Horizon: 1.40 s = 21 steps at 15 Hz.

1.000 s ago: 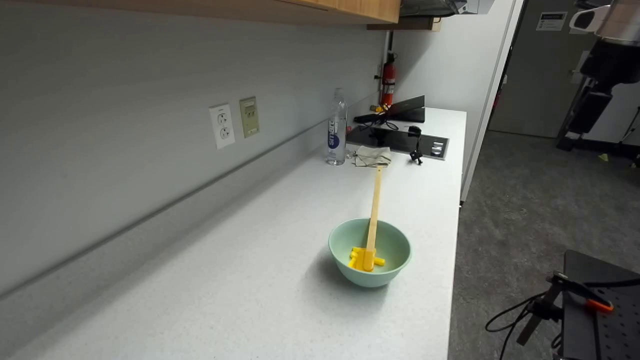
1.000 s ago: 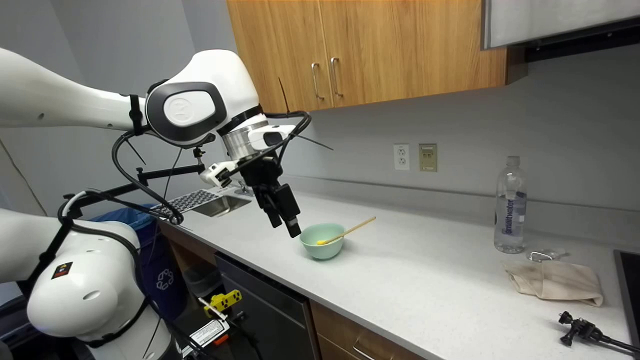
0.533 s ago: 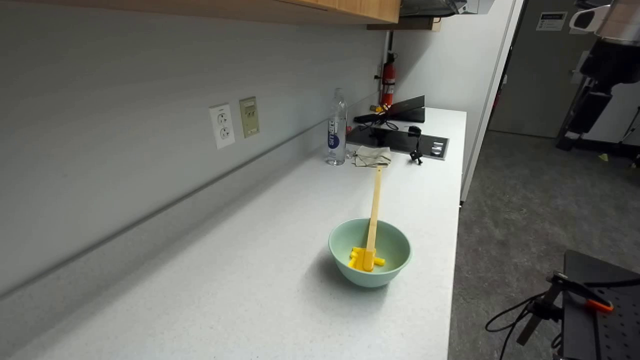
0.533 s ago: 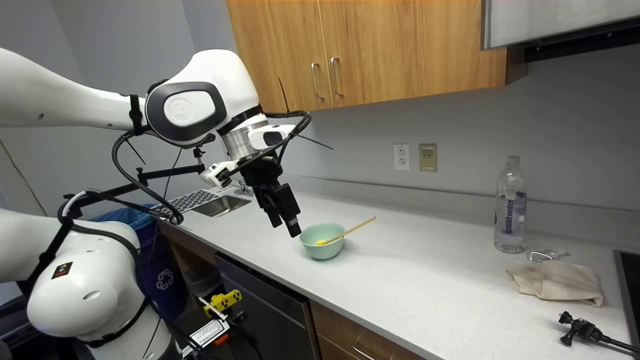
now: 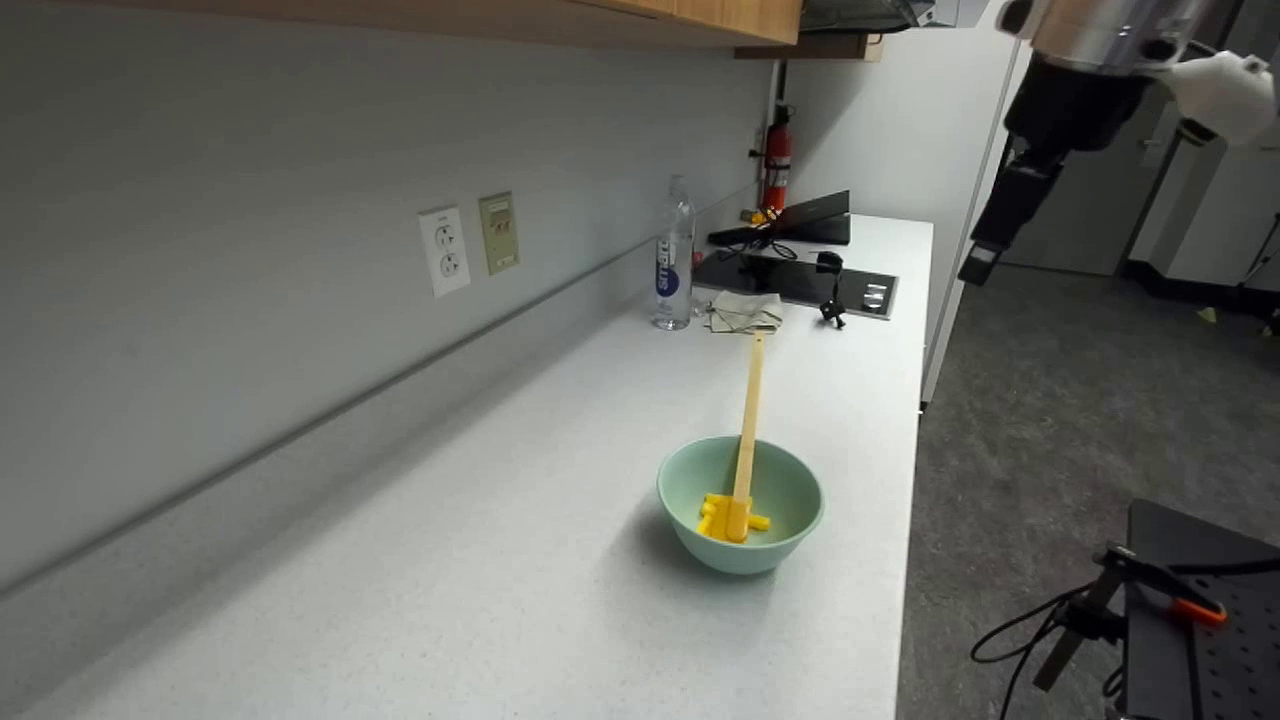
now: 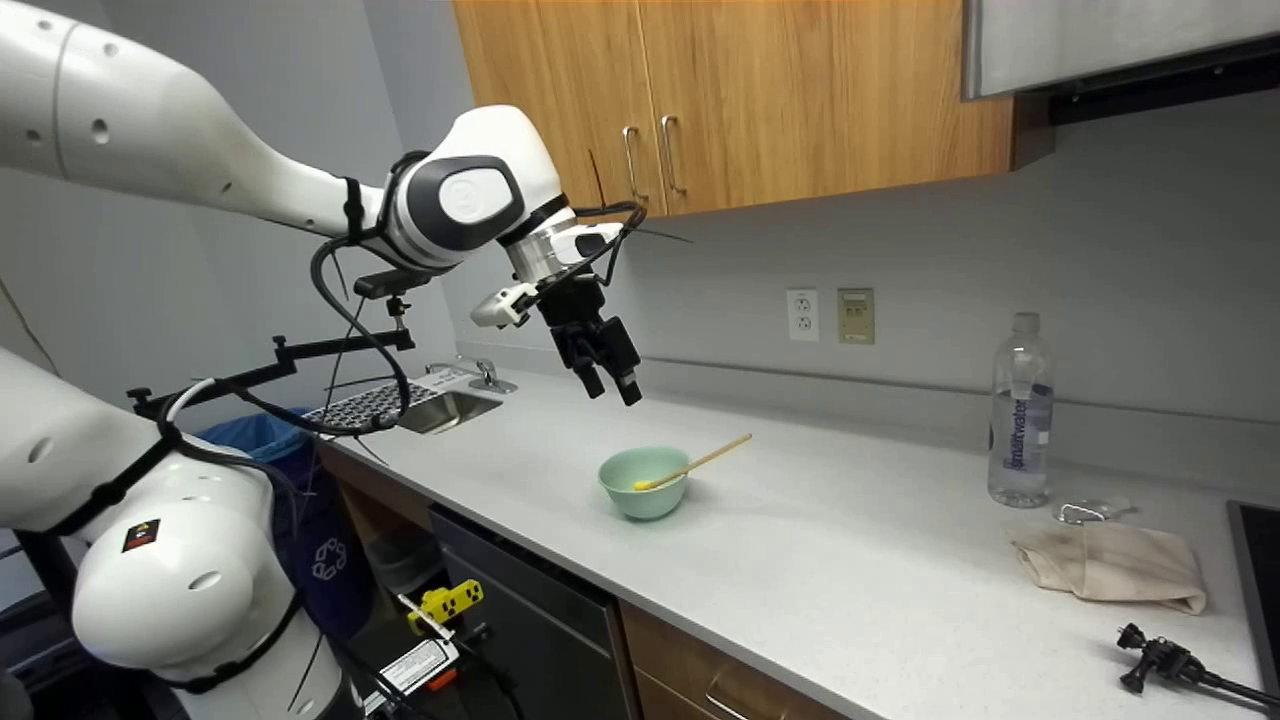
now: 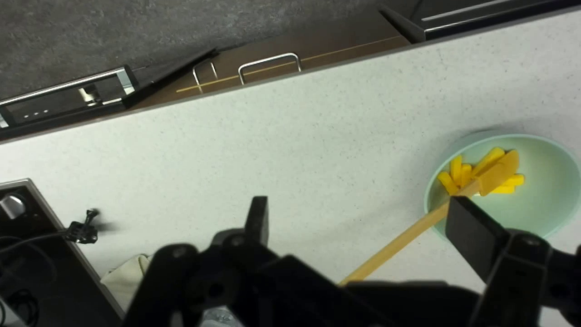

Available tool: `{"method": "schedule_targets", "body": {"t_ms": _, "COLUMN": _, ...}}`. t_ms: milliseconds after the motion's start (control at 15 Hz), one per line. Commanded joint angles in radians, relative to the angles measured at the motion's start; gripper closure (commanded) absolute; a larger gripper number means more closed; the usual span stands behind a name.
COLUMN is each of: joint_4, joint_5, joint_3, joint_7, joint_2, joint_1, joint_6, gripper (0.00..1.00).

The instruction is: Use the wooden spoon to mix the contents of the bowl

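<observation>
The pale mint-green bowl (image 5: 735, 560) stands upright on the counter; it also shows in the other views (image 6: 640, 506) (image 7: 547, 200). The wooden spoon (image 5: 750, 415) leans in it, its head among the yellow contents (image 5: 712, 512) and its handle out over the rim. In the wrist view the handle (image 7: 399, 243) runs down between my fingers, its end hidden behind the gripper; the contents (image 7: 455, 169) lie beside the spoon head. My gripper (image 6: 612, 392) is open and empty, above and apart from the bowl and spoon. Its fingers (image 7: 358, 200) are wide apart in the wrist view.
A water bottle (image 6: 1021, 420), a folded cloth (image 6: 1110, 565) and a black clamp mount (image 6: 1160, 655) lie farther along the counter (image 6: 850, 580), near the cooktop (image 5: 800, 280). The wall and upper cabinets (image 6: 760, 100) bound the back. A sink (image 6: 450, 410) is at the far end.
The arm has moved: my gripper has shifted up and right in an exterior view and left in an exterior view, toward the counter. The bowl, spoon and contents have not moved.
</observation>
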Motion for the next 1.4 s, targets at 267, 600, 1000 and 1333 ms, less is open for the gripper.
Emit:
{"method": "schedule_targets", "body": {"t_ms": 267, "joint_4": 0.065, "joint_5": -0.004, "joint_3": 0.006, "joint_7": 0.024, "joint_2": 0.088, "joint_1": 0.011, "joint_6": -0.003, "gripper": 0.00}}
{"method": "schedule_targets", "body": {"t_ms": 600, "joint_4": 0.074, "joint_5": 0.017, "joint_3": 0.040, "joint_7": 0.187, "joint_2": 0.170, "joint_1": 0.001, "joint_6": 0.063, "gripper": 0.00}}
{"method": "schedule_targets", "body": {"t_ms": 1000, "joint_4": 0.106, "joint_5": 0.018, "joint_3": 0.090, "joint_7": 0.547, "joint_2": 0.323, "joint_1": -0.016, "joint_6": 0.285, "gripper": 0.00}}
{"method": "schedule_targets", "body": {"t_ms": 1333, "joint_4": 0.092, "joint_5": 0.002, "joint_3": 0.072, "joint_7": 0.570, "joint_2": 0.330, "joint_1": 0.008, "joint_6": 0.302, "gripper": 0.00}}
